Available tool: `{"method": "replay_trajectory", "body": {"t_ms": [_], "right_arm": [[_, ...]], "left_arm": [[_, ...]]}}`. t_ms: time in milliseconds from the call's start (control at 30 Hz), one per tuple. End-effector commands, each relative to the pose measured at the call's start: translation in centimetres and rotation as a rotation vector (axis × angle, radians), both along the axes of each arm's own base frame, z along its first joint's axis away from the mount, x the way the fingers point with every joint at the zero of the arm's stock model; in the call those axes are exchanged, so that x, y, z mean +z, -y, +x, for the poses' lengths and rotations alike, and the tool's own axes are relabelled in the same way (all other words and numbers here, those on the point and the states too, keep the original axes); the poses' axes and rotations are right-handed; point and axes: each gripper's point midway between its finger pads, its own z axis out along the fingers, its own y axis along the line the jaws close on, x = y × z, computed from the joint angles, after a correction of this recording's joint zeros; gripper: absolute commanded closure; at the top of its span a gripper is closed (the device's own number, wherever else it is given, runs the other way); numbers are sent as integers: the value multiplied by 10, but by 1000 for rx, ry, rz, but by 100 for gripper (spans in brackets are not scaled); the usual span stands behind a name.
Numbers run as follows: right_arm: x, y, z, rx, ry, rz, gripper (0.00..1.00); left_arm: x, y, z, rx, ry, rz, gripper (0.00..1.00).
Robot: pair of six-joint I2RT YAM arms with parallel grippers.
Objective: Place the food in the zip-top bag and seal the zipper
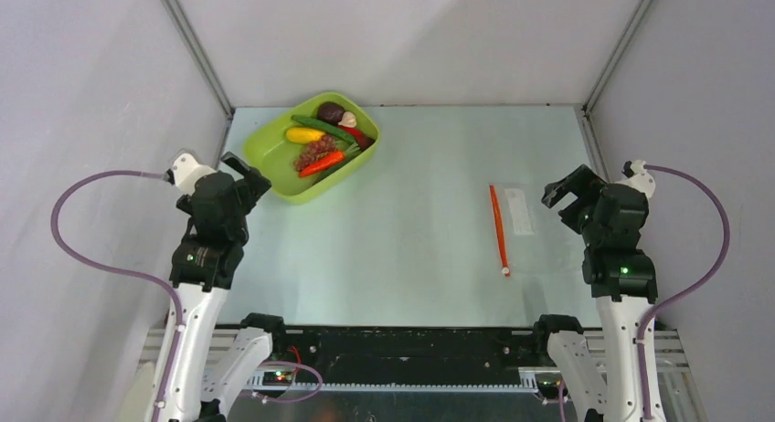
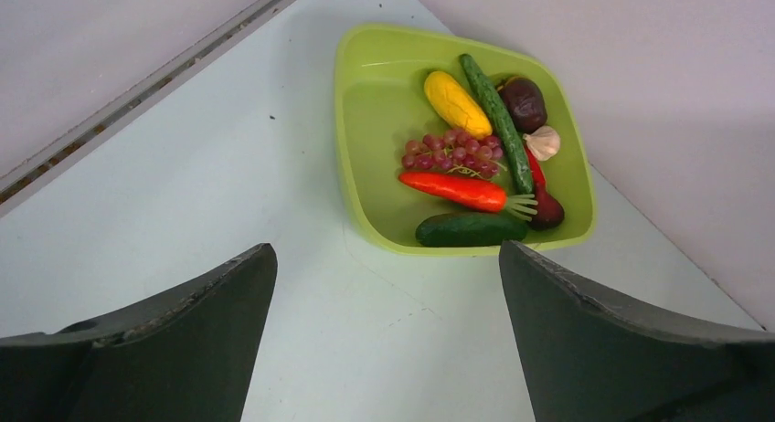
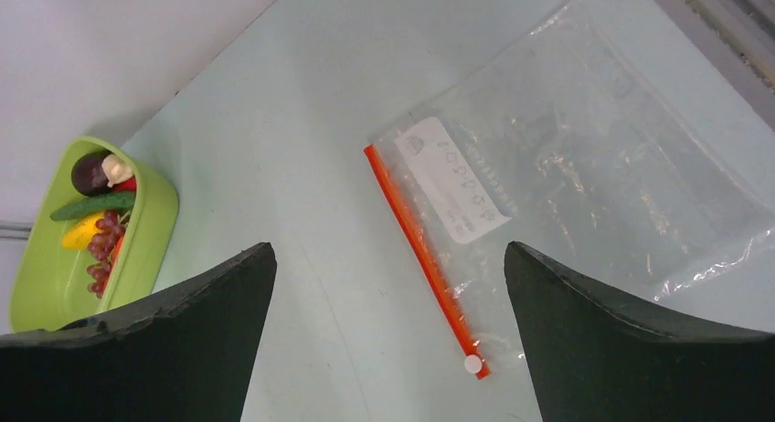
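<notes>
- Currently empty, jaws spread wide: left gripper point(image 2: 386, 253) and right gripper point(image 3: 384, 248).
- Clear, flimsy zip-top bag point(image 3: 594, 166): flat at right, below right gripper; light, limp, slippery. Pinch near thin orange-red zipper point(image 3: 420, 248), stiffest edge; mouth apparently shut, hard to confirm.
- Small toy food point(image 2: 466, 157): piled in lime-green plastic tray point(image 2: 366, 93), far left, well apart from bag; light, rigid, smooth. Grip orange carrot point(image 2: 452, 191) across mid-length.

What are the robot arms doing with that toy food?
Nothing is held yet. The left tool and the right tool are both open, up in the air. The food lies in the green tray near the left tool. The bag lies flat and empty near the right tool.
</notes>
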Motion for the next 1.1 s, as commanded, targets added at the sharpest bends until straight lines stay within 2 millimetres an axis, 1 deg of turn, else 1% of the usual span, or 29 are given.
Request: {"method": "replay_trajectory", "body": {"t_ms": [0,33,67,100,133,167,200,233,267,300,333,367,400,433,500,533,567,600,633,667,800,833,867,900,933,967,1000,1033,1067], "right_arm": [[16,-13,2,77,55,11,0],[20,-18,3,114,78,10,0],[19,-28,3,174,83,12,0],[23,-35,4,216,110,15,0],[20,-37,3,236,114,8,0],[18,-40,4,256,126,9,0],[19,-41,4,262,135,9,0],[18,-43,5,272,145,8,0],[20,-43,6,275,159,4,0],[20,-44,6,282,161,2,0],[22,-44,7,283,170,0,0],[22,-43,7,280,171,-1,0],[22,-43,7,277,171,-1,0],[22,-42,7,271,169,-1,0],[21,-40,8,254,167,4,0],[21,-39,9,250,163,7,0],[20,-39,10,250,163,10,0],[20,-40,11,253,159,12,0],[19,-41,12,260,156,14,0],[19,-43,12,270,156,18,0],[18,-47,14,301,153,20,0],[17,-48,15,304,151,21,0],[17,-48,15,305,150,21,0],[16,-48,15,304,146,22,0],[16,-47,15,301,146,20,0],[15,-47,16,299,141,22,0],[14,-46,16,297,140,20,0],[14,-46,16,297,137,21,0],[14,-47,15,299,137,20,0]], "left_arm": [[2,-7,9,48,28,-20,2],[2,-9,13,60,38,-26,2],[-5,-8,19,65,25,-41,2],[-5,-11,25,77,40,-53,2],[-16,-9,34,73,17,-68,2],[-21,-11,46,85,20,-87,2],[-28,-10,53,81,11,-102,2],[-39,-13,66,99,-3,-125,2],[-48,-16,71,111,-19,-141,2],[-63,-15,82,126,-50,-166,2],[-68,-20,86,146,-60,-178,2],[-82,-27,95,177,-91,-204,2],[-90,-32,98,194,-109,-216,2],[-101,-31,105,200,-142,-236,2],[-117,-35,112,226,-192,-245,2],[-125,-36,111,239,-227,-244,2],[-133,-38,115,254,-258,-243,2],[-140,-39,114,263,-289,-240,2],[-149,-40,118,271,-319,-236,2],[-153,-41,119,276,-332,-234,2],[-181,-37,133,259,-399,-250,1],[-183,-36,137,249,-403,-258,2],[-193,-35,138,250,-433,-262,2],[-192,-35,142,246,-433,-264,2],[-202,-34,142,247,-471,-266,2],[-202,-32,145,241,-475,-269,1],[-210,-31,144,235,-504,-272,5],[-211,-30,145,232,-511,-274,7],[-216,-28,145,221,-529,-275,12]]}}
